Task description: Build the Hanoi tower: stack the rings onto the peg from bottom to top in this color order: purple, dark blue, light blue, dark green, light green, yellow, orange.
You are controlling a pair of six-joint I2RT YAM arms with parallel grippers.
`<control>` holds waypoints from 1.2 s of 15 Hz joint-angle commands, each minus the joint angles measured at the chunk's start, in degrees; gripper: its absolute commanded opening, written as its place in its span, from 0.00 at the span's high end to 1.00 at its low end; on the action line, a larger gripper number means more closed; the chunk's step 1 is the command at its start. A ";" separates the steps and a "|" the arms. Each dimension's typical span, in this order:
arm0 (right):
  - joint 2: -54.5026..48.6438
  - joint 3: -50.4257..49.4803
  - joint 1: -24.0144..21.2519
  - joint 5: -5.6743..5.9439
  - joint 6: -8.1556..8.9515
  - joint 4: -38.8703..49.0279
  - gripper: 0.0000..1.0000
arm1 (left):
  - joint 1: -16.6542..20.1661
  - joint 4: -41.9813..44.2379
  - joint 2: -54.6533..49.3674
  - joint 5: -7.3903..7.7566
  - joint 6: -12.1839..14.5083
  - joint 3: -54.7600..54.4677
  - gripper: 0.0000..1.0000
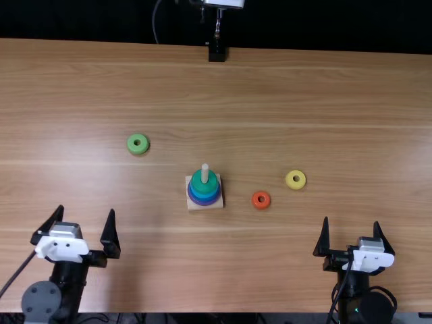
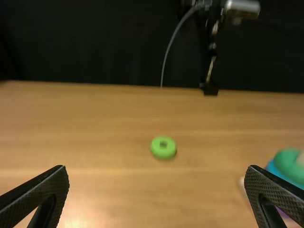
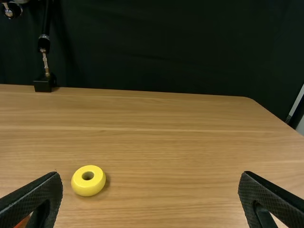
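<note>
Left gripper [image 1: 86, 209]: over the near left of the desk [image 1: 169, 270]; fingers wide apart, nothing between them. It seems the better placed for the light green ring, the next in order.
Right gripper [image 1: 351, 221]: at the near right, likewise spread wide and empty; best kept out of the peg's airspace for this step.
Orange ring [image 1: 261, 205]: flat on the desk, just right of the tower; to be left for last.
Pale base [image 1: 190, 206]: bears the upright peg [image 1: 204, 173], with blue and purple bands under the dark green ring [image 1: 204, 188]. The lower order appears sound.
Yellow ring [image 1: 290, 182]: flat, beyond and to the right of the orange one; due after light green.
Light green ring [image 1: 138, 149]: flat, beyond and left of the tower. Centre the fingers over it, descend square, close low on the rim, lift clear of the peg tip, align the hole, then lower vertically (a tilted ring may jam) and release once seated.
Black stand [image 1: 217, 52]: at the desk's far edge.
Lettering: none legible on rings or base.
</note>
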 commanded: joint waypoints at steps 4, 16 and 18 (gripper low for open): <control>-0.69 -0.79 -0.37 0.20 0.04 0.07 0.00 | 3.11 1.24 13.22 0.79 -0.45 11.42 0.00; -0.69 -0.79 -0.37 0.20 0.04 0.07 0.00 | 2.15 -0.45 55.41 2.68 0.40 39.81 0.00; -0.69 -0.79 -0.37 0.20 0.04 0.07 0.00 | 1.62 -8.36 63.67 3.84 3.14 47.02 0.00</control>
